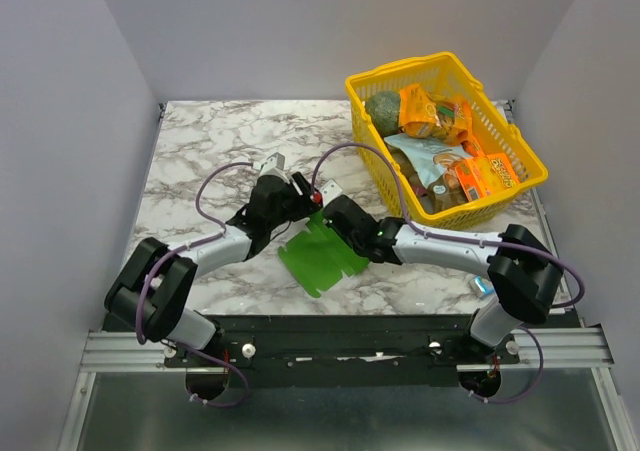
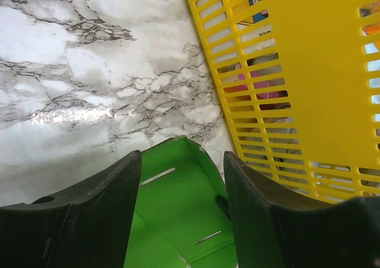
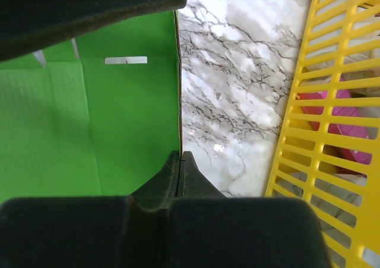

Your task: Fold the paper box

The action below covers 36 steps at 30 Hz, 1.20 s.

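**Position.** The paper box (image 1: 322, 258) is held tilted over the marble table (image 1: 200, 151), near the middle and to the left of the yellow basket (image 2: 320, 72). Its far end is lifted between the two arms.

**Left gripper** (image 2: 183, 158): the fingers stand apart and hold nothing. They straddle the raised far flap, with green card showing between them.

**Right gripper** (image 3: 180, 161): the fingers are pressed together on the card's right edge. This appears to be a pinch on the sheet, though the contact itself is hidden by the fingers.

**Risks.**
- The pinch sits on the very margin of thin card, so a pull could slip it free or tear the edge.
- If the left fingers close off the crease, the flap may buckle instead of folding.
- The basket is just beside the work, so a wide swing to the right could strike its wall.
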Motion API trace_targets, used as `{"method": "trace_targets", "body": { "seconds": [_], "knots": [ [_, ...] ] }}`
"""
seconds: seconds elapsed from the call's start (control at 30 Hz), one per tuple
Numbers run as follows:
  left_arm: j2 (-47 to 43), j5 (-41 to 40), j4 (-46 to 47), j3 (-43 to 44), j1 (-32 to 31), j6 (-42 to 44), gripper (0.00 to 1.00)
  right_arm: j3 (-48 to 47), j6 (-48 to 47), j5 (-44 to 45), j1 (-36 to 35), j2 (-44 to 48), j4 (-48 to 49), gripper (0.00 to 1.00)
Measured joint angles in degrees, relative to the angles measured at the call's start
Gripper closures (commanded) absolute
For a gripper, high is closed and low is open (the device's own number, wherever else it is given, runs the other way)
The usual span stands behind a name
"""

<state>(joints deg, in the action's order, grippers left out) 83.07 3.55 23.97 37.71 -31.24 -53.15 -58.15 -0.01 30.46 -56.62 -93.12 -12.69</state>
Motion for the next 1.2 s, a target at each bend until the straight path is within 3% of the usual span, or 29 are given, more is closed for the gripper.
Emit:
{"method": "trace_targets", "body": {
  "seconds": [0.9, 1.0, 1.2],
  "knots": [
    [3.3, 0.0, 3.1, 1.3, -1.1, -7.3, 0.36, 2.0, -2.0, 3.0, -1.6, 1.9, 2.9, 0.99],
    [3.8, 0.0, 3.7, 1.3, -1.1, -7.8, 0.40, 2.0, -2.0, 3.2, -1.7, 1.9, 2.9, 0.99],
    [5.4, 0.0, 4.3, 1.2, -1.1, -8.6, 0.58, 2.0, -1.9, 4.1, -1.9, 1.9, 2.8, 0.99]
  ]
}}
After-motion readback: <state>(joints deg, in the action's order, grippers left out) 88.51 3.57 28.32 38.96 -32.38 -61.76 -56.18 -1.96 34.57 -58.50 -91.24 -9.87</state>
